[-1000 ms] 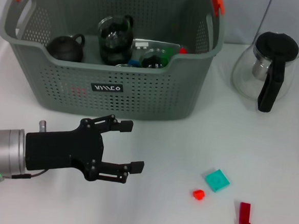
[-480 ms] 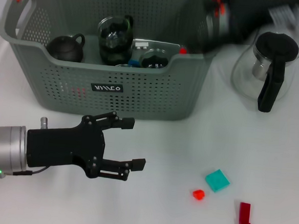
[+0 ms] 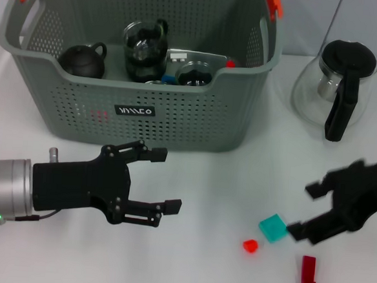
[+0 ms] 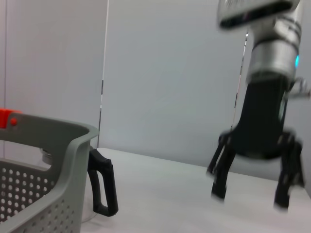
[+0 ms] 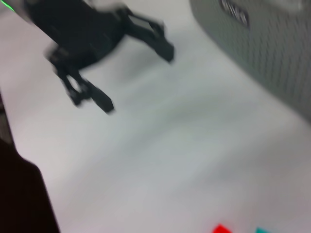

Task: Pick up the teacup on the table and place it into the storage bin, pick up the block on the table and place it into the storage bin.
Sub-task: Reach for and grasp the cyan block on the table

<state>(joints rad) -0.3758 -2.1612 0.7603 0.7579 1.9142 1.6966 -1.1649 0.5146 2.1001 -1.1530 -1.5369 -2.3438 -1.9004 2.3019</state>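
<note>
Blocks lay on the white table [image 3: 238, 171] in front of the storage bin [image 3: 139, 112]: a teal block [image 3: 273, 228], a small red block [image 3: 250, 245] and a dark red block [image 3: 308, 273]. The right gripper [image 3: 306, 211] hovered wide open and empty, well above the teal block. The left gripper [image 3: 162, 180] hung open and empty, well apart from them.

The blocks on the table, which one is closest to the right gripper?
The teal block: the open right gripper is still well above it. The small red block and dark red block lie farther away.
</note>
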